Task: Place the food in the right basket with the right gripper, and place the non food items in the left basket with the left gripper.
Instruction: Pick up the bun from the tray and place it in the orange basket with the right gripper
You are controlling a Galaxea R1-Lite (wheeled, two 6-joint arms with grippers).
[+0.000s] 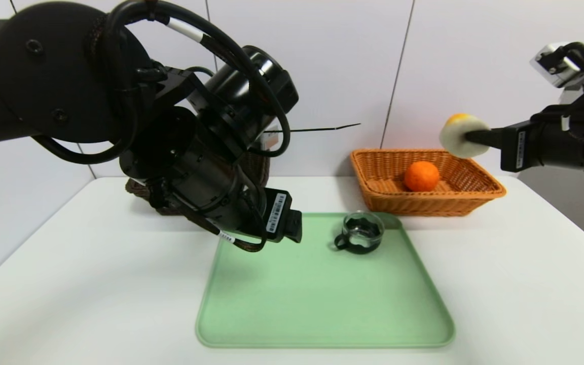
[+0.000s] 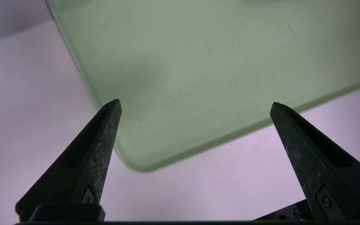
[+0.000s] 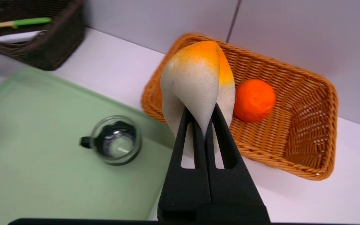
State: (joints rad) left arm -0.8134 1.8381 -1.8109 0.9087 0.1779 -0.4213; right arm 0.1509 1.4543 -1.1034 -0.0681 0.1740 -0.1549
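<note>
Food, a soft pale piece with an orange top (image 3: 198, 84), is being pinched at its thin folded edge between the fully closed jaws of the right gripper (image 3: 203, 125), so it is buckling upward ahead of the tips. Just beyond and below those jaws, the right basket (image 3: 320, 125) is sitting open on the worktop (image 1: 525, 284) with an orange (image 3: 253, 100) resting inside; bare wicker beside the fruit is leaving room for a drop, though the near rim looks like the edge to clear. A glass cup (image 3: 116, 140) is waiting on the green tray (image 3: 42, 175), off to one side of the jaws. The left gripper (image 2: 195, 106) is hovering with jaws spread wide and empty over the tray's corner.
</note>
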